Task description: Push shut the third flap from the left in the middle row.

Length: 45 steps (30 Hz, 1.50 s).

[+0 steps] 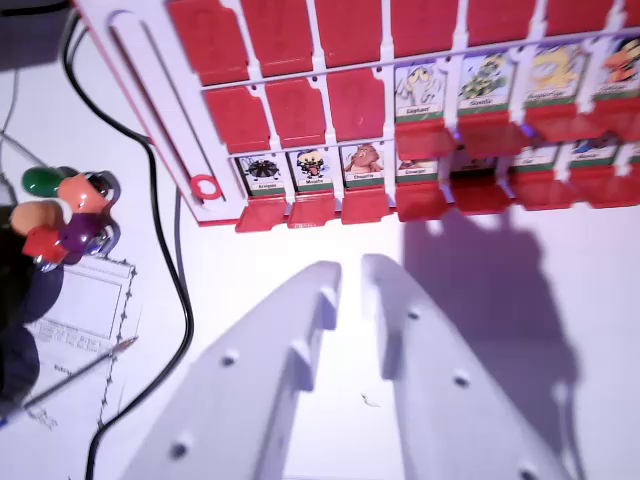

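A red flap board point(160, 120) lies on the white table across the top of the wrist view. All flaps in its top row point(350, 30) lie flat, red side up. In the middle row the three leftmost flaps, among them the third one point(355, 100), lie flat and red. The flaps to their right point(418, 90) stand up showing animal cards. The near row point(312, 168) shows cards too. My white gripper point(351, 266) hovers below the board's near edge, fingers close together with a thin slit and nothing between them.
A black cable point(178, 270) runs down the table left of the board. Colourful beads point(60, 215) sit at the far left above a printed sheet point(80, 340) with a thin pen on it. A red ring slider point(203, 187) sits on the board's left strip.
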Available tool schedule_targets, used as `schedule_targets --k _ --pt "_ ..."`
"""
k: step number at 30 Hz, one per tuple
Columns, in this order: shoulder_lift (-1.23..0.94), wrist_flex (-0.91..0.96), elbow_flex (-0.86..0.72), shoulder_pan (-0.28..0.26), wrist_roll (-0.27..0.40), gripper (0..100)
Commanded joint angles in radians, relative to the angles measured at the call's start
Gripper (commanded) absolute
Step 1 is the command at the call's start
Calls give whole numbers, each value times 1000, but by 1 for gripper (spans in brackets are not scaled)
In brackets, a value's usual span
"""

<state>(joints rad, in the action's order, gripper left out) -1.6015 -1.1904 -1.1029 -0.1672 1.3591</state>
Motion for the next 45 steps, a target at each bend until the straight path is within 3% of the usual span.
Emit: schedule_targets --k 1,14,32,45 --pt "-242 2 -60 9 46 2" --pt "-549 6 -259 67 153 2" --pt "-758 -46 -405 112 181 2" --pt "-805 -9 -410 133 179 2"
